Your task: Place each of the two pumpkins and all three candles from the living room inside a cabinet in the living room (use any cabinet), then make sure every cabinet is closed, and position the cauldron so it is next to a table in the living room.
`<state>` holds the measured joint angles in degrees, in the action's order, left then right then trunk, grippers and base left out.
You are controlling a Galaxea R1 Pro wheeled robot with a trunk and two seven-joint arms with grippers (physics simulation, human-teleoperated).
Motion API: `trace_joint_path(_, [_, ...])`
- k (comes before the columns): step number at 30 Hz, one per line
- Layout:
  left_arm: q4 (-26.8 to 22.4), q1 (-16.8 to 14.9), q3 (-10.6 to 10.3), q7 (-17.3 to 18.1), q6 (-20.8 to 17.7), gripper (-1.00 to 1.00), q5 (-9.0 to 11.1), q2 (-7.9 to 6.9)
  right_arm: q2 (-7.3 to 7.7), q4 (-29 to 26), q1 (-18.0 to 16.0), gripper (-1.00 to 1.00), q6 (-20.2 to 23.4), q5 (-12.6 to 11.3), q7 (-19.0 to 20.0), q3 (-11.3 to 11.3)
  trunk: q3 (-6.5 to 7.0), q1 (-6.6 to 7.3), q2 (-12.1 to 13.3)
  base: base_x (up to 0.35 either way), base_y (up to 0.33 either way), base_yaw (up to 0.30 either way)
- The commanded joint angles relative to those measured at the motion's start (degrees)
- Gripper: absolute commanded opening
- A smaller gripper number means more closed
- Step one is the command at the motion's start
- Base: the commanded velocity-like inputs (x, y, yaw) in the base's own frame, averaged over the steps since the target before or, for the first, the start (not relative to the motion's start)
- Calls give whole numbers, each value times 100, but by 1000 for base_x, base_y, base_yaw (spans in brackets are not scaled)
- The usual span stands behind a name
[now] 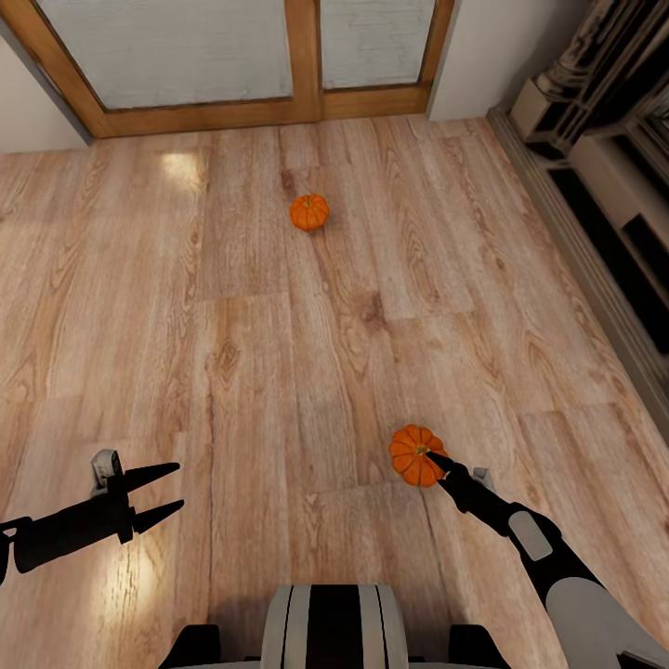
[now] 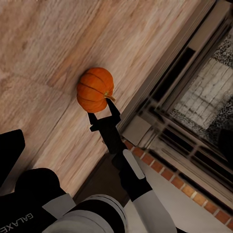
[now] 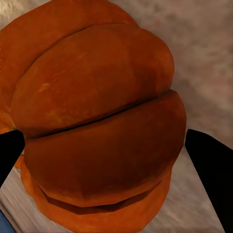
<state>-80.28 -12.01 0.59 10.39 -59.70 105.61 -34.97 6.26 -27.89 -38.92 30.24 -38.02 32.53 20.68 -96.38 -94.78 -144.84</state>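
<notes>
Of two orange ribbed pumpkins, one lies on the wooden floor. The far pumpkin [image 1: 308,212] sits alone near the glass doors. The near pumpkin [image 1: 416,454] is held at the tip of my right gripper [image 1: 429,460], with its jaws closed on either side of it. The left wrist view shows this pumpkin [image 2: 94,90] between the right gripper's fingers [image 2: 114,108]. In the right wrist view the pumpkin [image 3: 97,121] bulges between the two black fingertips [image 3: 208,165]. My left gripper [image 1: 180,485] hangs open and holds nothing, low at the left.
A wood-framed glass door [image 1: 186,56] spans the far wall. A fireplace surround with dark recesses [image 1: 613,186] runs along the right side, with a brick hearth [image 2: 194,194] in the left wrist view. My base [image 1: 333,627] is at the bottom.
</notes>
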Motion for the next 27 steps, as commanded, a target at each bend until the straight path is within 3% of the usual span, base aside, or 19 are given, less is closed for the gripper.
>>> trace_joint_path(1, [3, -3, 2, 60, -16, 100, -58, -1, -2, -1, -2, -100, 43, -22, 7, 24, 19, 3, 0, 0, 0, 0])
trace_joint_path(27, [3, -1, 11, 11, -8, 100, -126, -1, -2, -47, -5, -100, 49, -24, 58, 30, 596, 70, 35, 0, 0, 0])
